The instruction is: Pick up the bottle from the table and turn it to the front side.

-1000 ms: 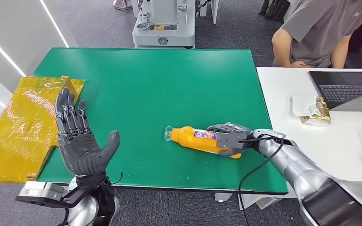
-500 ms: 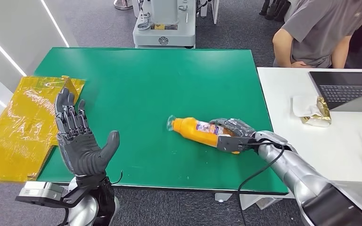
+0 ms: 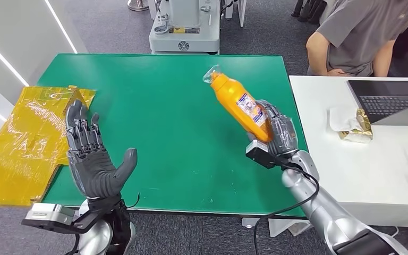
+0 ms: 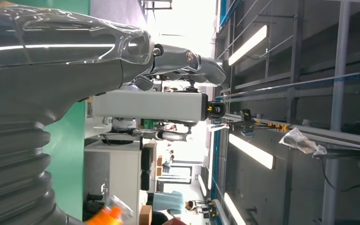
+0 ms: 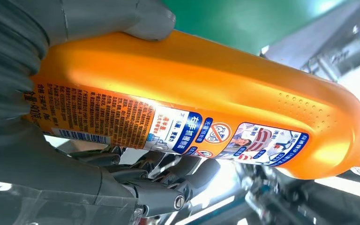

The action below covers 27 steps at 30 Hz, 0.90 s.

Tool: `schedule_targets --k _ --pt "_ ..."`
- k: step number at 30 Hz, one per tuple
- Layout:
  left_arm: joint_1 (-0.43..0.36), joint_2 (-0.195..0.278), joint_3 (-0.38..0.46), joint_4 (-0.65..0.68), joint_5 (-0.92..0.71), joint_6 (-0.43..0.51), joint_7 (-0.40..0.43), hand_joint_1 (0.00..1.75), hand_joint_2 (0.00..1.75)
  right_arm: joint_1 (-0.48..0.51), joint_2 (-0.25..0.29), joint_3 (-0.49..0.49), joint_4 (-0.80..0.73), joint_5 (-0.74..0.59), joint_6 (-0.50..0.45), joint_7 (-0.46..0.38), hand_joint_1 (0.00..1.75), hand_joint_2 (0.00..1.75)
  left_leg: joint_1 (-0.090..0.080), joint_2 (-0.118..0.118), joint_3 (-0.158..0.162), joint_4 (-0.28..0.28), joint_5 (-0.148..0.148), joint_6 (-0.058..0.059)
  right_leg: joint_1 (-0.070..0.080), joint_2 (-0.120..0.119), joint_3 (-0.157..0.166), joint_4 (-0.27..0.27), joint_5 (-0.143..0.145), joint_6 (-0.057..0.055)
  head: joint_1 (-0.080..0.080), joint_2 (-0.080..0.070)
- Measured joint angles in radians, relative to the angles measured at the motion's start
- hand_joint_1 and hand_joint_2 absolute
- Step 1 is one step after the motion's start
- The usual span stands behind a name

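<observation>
Head view: your right hand (image 3: 276,135), right of centre frame, grips the orange bottle (image 3: 240,103) by its base, lifted above the green table (image 3: 164,106) | long axis tilts from hand toward upper left, cap end far | left hand (image 3: 93,159) lower left, fingers spread, holding nothing, well apart | label turn falls to your right wrist.

Silver arms (image 3: 319,199), dark grey hands (image 3: 96,170) (black cable on rt).
</observation>
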Motion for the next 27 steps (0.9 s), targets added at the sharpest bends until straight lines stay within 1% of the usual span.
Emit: schedule_targets --k 6,9,11,14,17,23,27 --pt "-0.006 0.000 -0.003 0.015 -0.010 0.008 0.000 0.00 1.75 0.059 0.004 -0.046 -0.104 0.004 -0.090 0.000 1.75 1.75 0.000 0.000 0.000 0.000 0.000 0.000 0.000 0.000 0.000 0.000 0.000 0.000 0.000 0.000" --pt "-0.024 0.000 -0.010 0.026 -0.024 0.030 0.000 0.00 1.75 0.091 0.012 -0.068 -0.172 0.051 -0.111 -0.001 1.75 1.75 0.000 0.000 0.000 0.000 0.000 0.000 0.000 0.000 0.000 0.000 0.000 0.000 0.000 0.000" --pt "-0.051 -0.001 -0.019 0.041 -0.026 0.027 0.000 0.00 1.75 0.112 0.025 -0.082 -0.214 0.107 -0.112 -0.001 1.75 1.75 0.000 0.000 0.000 0.000 0.000 0.000 0.000 0.000 0.000 0.000 0.000 0.000 0.000 0.000" --pt "-0.115 -0.003 -0.030 0.088 -0.025 -0.017 0.000 0.00 1.75 0.141 0.058 -0.091 -0.270 0.202 -0.113 -0.002 1.75 1.75 0.000 0.000 0.000 -0.001 0.000 0.000 0.000 0.000 0.000 0.000 0.000 0.000 0.000 0.000" --pt "-0.186 -0.008 -0.032 0.156 -0.020 -0.078 0.000 0.00 1.75 0.155 0.091 -0.085 -0.303 0.258 -0.113 -0.006 1.75 1.75 0.000 0.000 0.000 -0.001 0.001 -0.001 0.000 0.000 0.000 0.001 0.000 0.000 0.000 0.000" --pt "-0.294 -0.010 -0.032 0.303 0.006 -0.169 0.000 0.00 1.75 0.164 0.127 -0.059 -0.356 0.252 -0.113 -0.007 1.75 1.75 0.000 0.000 0.000 -0.001 0.002 -0.002 0.000 0.000 0.000 0.001 0.001 -0.001 0.000 0.000" --pt "-0.364 -0.013 -0.030 0.425 0.040 -0.251 -0.001 0.00 1.75 0.170 0.146 -0.029 -0.402 0.239 -0.113 -0.005 1.75 1.75 0.000 -0.001 0.000 -0.001 0.002 -0.002 0.000 -0.001 0.000 0.001 0.001 -0.001 0.000 0.000"
